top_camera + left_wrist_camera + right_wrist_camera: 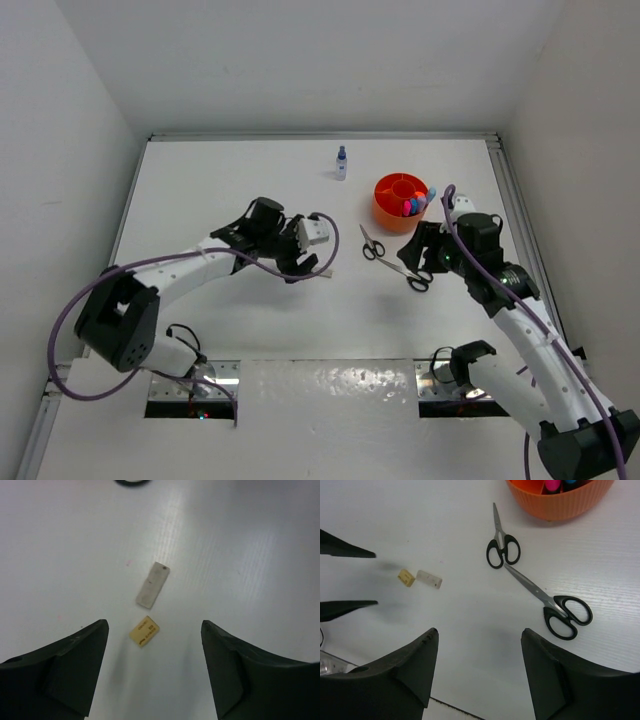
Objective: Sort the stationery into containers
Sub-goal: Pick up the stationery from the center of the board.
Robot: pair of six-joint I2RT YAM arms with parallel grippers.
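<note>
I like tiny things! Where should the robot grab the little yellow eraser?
Probably at a slant from above: the open left gripper pinches the beige eraser across its side edges. It lies flat, and the grey eraser sits just beyond its far end, so avoid that end.

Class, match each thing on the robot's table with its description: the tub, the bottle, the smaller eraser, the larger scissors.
Column 1
1. tub
2. bottle
3. smaller eraser
4. larger scissors

Column 2
A. upright, blue cap
B. black handles, lying flat
C. orange, divided inside
D. beige, lying flat

Pairs: 1-C, 2-A, 3-D, 4-B
</note>
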